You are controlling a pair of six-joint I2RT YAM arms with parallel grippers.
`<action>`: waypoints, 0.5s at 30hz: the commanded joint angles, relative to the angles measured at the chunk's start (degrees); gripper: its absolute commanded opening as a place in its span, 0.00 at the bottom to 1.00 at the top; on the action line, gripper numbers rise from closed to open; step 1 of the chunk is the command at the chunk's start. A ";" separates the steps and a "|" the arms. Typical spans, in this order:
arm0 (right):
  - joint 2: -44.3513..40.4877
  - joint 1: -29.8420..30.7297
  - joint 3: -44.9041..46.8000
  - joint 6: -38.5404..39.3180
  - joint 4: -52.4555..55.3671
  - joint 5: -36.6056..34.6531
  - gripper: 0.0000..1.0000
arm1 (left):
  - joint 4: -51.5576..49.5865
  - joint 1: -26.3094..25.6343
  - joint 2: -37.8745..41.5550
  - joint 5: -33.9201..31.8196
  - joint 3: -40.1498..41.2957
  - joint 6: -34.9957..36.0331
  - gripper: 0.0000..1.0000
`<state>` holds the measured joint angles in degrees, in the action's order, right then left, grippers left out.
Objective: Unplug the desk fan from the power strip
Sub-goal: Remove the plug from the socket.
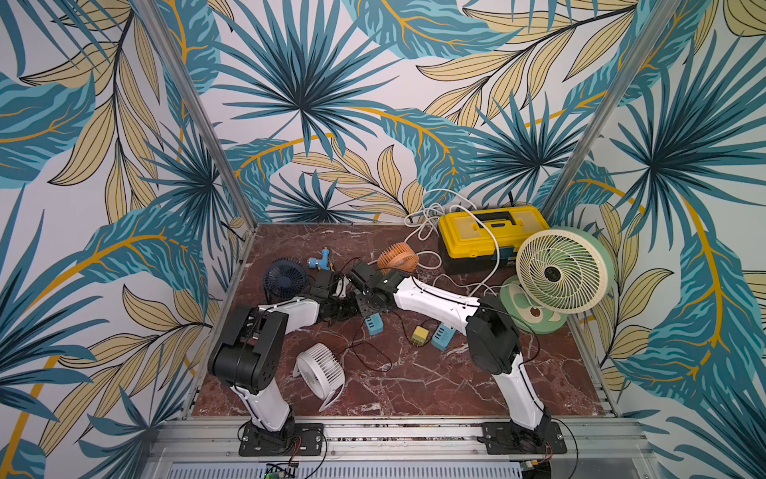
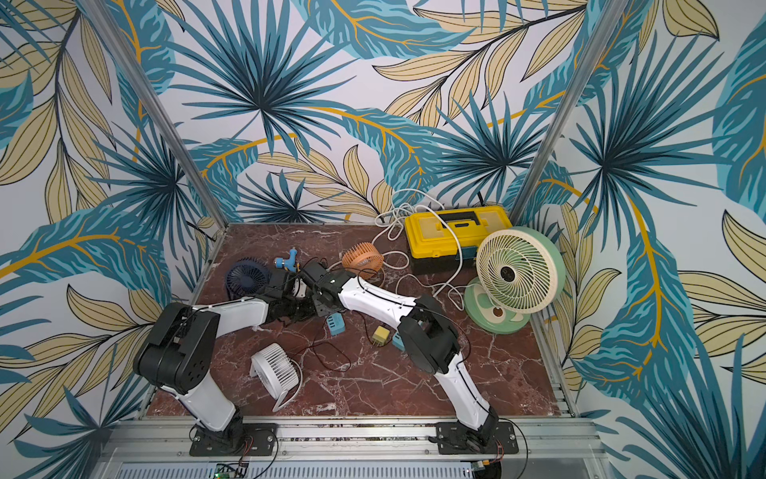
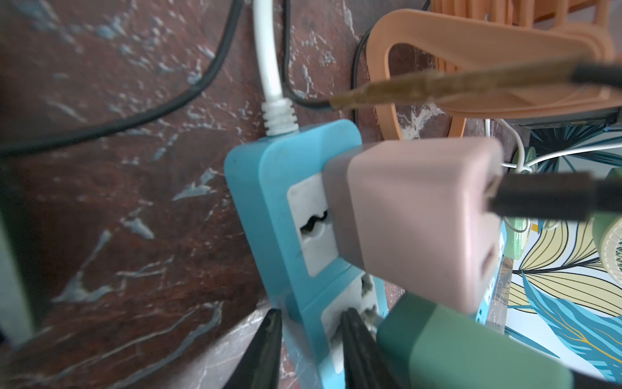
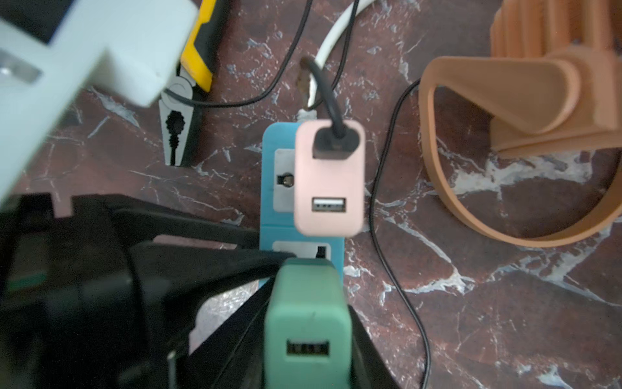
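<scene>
The left fingers (image 3: 269, 353) pinch the blue power strip (image 3: 269, 188), and the right fingers (image 4: 363, 353) clasp a green adapter (image 4: 304, 313) at its socket beside a pink adapter (image 4: 330, 178) — all on a red marble tabletop (image 1: 414, 385), crowded by an orange fan (image 1: 398, 257) and pliers (image 4: 178, 128), within leaf-patterned walls (image 1: 311, 103).

L gripper (image 2: 292, 290) and R gripper (image 2: 317, 275) close together over tabletop (image 2: 414, 385), btwn navy fan (image 2: 247, 277) & orange fan (image 2: 362, 259); white fan (image 2: 275, 371) nr front edge, green fan (image 2: 518, 269) beside yellow toolbox (image 2: 452, 234).
</scene>
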<state>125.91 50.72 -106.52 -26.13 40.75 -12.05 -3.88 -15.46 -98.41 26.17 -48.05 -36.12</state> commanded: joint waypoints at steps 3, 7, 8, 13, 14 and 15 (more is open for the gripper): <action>-6.54 -0.74 4.77 -0.55 -1.87 1.09 0.17 | -6.07 -0.36 -2.44 -6.85 1.21 1.75 0.34; -10.52 -2.20 9.01 -1.20 -3.67 2.64 0.18 | -5.63 -0.35 -0.86 -6.73 1.29 1.76 0.36; -11.38 -2.47 10.12 -1.47 -4.14 3.41 0.18 | -5.49 -0.29 -0.42 -6.62 1.29 1.74 0.36; -14.78 -2.76 15.60 -1.05 -7.43 7.42 0.18 | -2.45 -0.35 2.96 -4.99 2.30 0.74 0.38; -15.26 -2.75 16.54 -0.91 -8.01 8.79 0.18 | -1.83 -0.32 3.81 -4.71 2.41 0.54 0.38; -15.68 -2.75 17.41 -0.79 -8.56 10.34 0.18 | -1.34 -0.35 5.06 -4.62 2.51 0.34 0.39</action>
<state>111.59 47.57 -91.77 -26.79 35.09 -6.74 -4.36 -15.79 -96.20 23.20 -46.92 -35.48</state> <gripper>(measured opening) 0.315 0.391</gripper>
